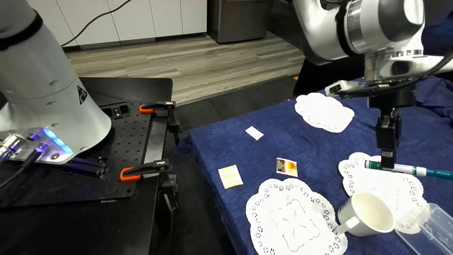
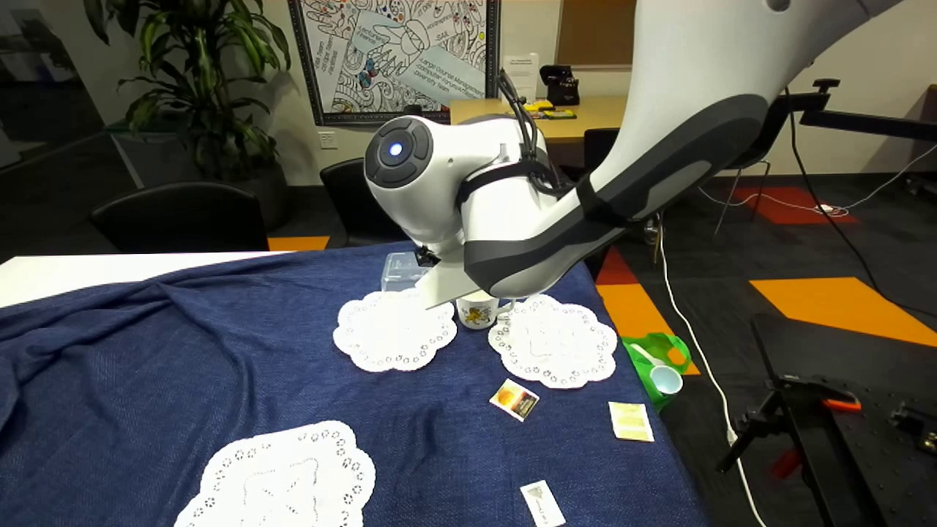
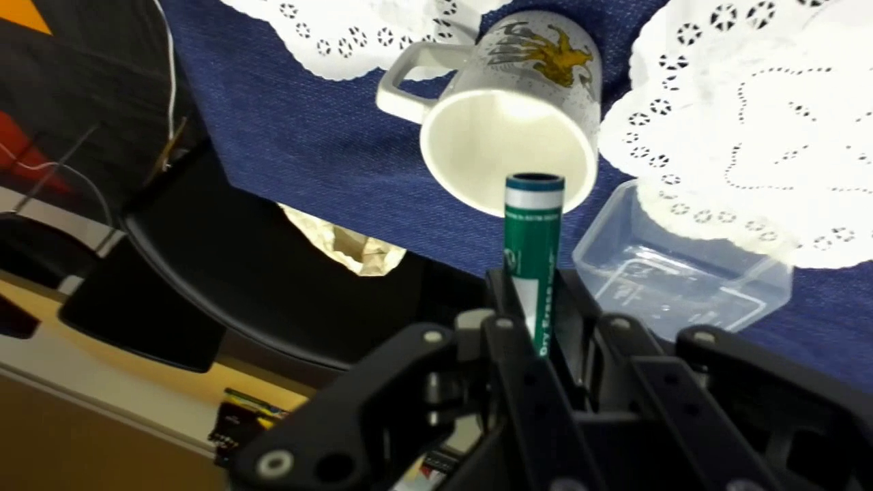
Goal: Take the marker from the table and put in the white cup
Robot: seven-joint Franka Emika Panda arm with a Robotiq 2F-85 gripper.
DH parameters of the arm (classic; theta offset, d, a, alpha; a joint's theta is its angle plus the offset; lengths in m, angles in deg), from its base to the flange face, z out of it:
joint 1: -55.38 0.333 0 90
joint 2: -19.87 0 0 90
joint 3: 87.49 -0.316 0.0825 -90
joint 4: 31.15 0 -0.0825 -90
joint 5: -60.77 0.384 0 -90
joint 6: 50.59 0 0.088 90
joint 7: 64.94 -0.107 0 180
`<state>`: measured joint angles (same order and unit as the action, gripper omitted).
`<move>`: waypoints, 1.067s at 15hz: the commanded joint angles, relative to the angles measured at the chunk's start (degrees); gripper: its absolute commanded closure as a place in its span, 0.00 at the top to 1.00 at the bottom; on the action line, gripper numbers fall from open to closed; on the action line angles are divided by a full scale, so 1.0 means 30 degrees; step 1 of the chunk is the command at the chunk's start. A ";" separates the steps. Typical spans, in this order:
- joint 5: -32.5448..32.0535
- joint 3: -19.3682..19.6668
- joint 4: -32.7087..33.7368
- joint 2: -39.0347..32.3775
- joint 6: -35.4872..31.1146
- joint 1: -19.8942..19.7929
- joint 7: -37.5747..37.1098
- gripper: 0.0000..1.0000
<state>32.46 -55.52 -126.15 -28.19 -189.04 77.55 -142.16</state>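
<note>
Clasping the marker point(image 1: 409, 170) from both sides, your pincer point(image 1: 388, 160) holds it crosswise and close to level, in the air above the table point(image 1: 228, 147). One green end juts past the grip; the teal end reaches out the opposite way and runs off the edge of an exterior view. A sideways hold like this probably suits lifting something that lies flat.

Below the pincer, the white cup point(image 3: 515, 119) stands upright on the table, its round mouth facing up, so it can receive the marker from above. In the wrist view the marker's green end overlaps the cup's lip, though you cannot tell from that whether the cup is directly beneath. Two lace doilies point(image 3: 757, 129) flank the cup, and its handle points out over one of them, which seems to leave the mouth unobstructed. A clear container point(image 3: 682, 279) sits near the cup, also lower than the pincer; a stray release could land there.

Held this level, the marker may bridge the rim instead of dropping in, so you likely need to tip one end down and centre it before letting go.
</note>
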 commanded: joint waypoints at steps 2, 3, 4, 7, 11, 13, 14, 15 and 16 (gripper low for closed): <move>-0.1874 0.0081 0.0506 -0.0274 0.3882 0.0346 -0.3831 0.05; -0.2303 -0.0152 0.0640 -0.0337 0.4708 0.0201 -0.4544 0.05; -0.2779 -0.0410 0.0799 -0.0413 0.5424 0.0031 -0.5210 0.05; -0.4333 -0.1282 0.1387 -0.0845 0.6767 -0.0498 -0.7271 0.05; -0.6922 -0.2219 0.2118 -0.1660 0.7203 -0.0973 -1.1123 0.05; -0.8125 -0.2707 0.2396 -0.2058 0.7377 -0.1270 -1.3004 0.05; -0.8667 -0.2981 0.2496 -0.2235 0.7460 -0.1452 -1.3779 0.05; -0.9145 -0.3378 0.2592 -0.2384 0.7473 -0.1749 -1.4156 0.05; -0.9357 -0.3975 0.2005 -0.1702 0.7384 -0.2151 -1.3552 0.19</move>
<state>7.54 -63.46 -120.63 -34.23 -168.85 74.16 -181.72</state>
